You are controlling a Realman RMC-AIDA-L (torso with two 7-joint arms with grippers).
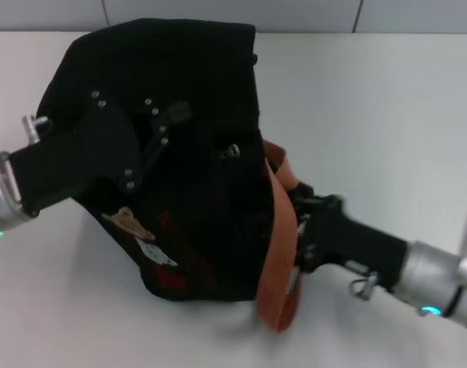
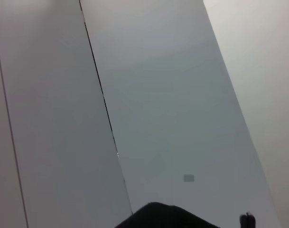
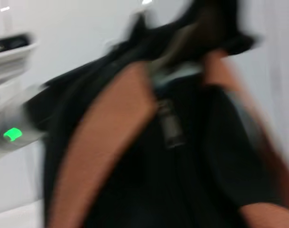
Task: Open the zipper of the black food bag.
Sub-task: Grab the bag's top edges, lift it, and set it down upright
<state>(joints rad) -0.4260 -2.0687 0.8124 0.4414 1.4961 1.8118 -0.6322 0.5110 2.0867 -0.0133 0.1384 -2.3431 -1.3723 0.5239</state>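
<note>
- On the white table (image 1: 386,107), the black food bag (image 1: 195,92) stands upright between the two arms, its upper panel facing the head camera.
- Left gripper (image 1: 152,126): it reaches in from the left edge of the head view and rests against the upper left part of the bag. Whether its fingers are apart or together cannot be told, since black parts merge with black fabric.
- Right gripper (image 1: 298,218): it comes in from the lower right and meets the bag's right flank, just beside the orange-brown strap (image 1: 277,253). Its fingertips are hidden behind the strap and the bag, so their state cannot be told either.
- Zipper: a small silver pull tab (image 1: 231,151) shows on the bag's upper panel, between the two grippers, to the right of the left gripper and up and to the left of the right one. The zip track itself cannot be made out against the fabric.
- Bear patch (image 1: 129,224): a tan patch sits on the bag's lower front, below the left gripper, with a white patch (image 1: 158,254) and red lettering (image 1: 172,280) near it.
- Right wrist view: the strap (image 3: 101,142) and black fabric fill the frame, blurred; a silver metal piece (image 3: 169,124) hangs beside the strap.
- Left wrist view: mostly pale wall panels (image 2: 158,95), with a dark edge of the bag (image 2: 158,216) at the frame border.
</note>
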